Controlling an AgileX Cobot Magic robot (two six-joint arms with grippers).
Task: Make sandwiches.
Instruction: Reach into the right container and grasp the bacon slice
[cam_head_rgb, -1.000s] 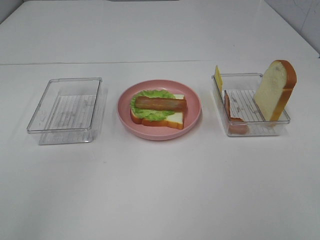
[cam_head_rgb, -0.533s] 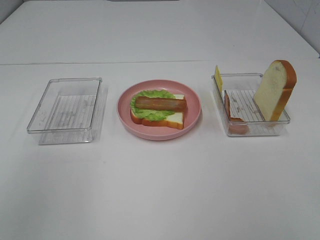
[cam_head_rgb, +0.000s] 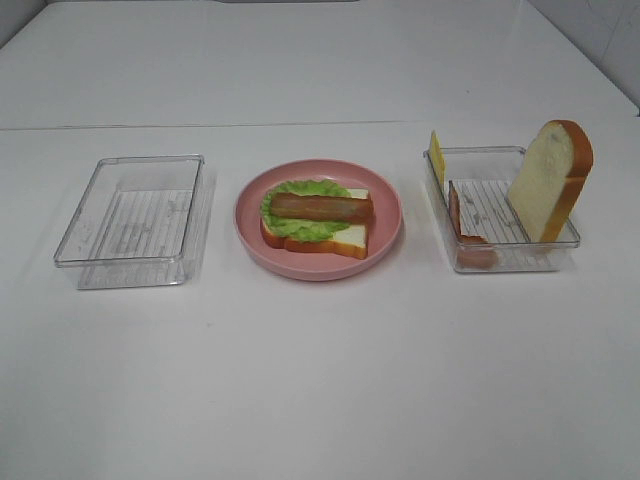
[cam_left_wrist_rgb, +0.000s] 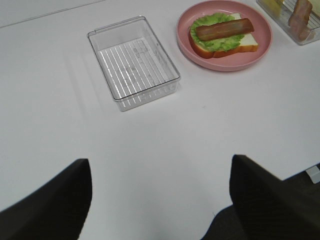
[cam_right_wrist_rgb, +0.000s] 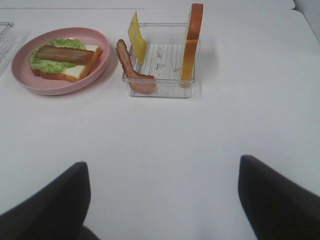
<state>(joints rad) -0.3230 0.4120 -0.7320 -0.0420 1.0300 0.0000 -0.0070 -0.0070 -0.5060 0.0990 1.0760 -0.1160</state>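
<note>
Sandwich (cam_head_rgb: 318, 220) lies on the pink plate (cam_head_rgb: 322, 273): bread, then lettuce, then a bacon strip on top. The left claw (cam_left_wrist_rgb: 160, 160) and the right claw (cam_right_wrist_rgb: 163, 161) are both wide open, holding and touching nothing. One clear tray (cam_head_rgb: 125, 262) sits left of the plate. The other tray (cam_head_rgb: 505, 262) holds a standing bread slice (cam_head_rgb: 548, 180), cheese (cam_head_rgb: 436, 155) and bacon (cam_head_rgb: 462, 225).

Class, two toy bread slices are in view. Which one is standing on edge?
The white toy bread slice in the clear plastic tray on the right stands propped against its wall; the other slice lies flat on the pink round plate.
</note>
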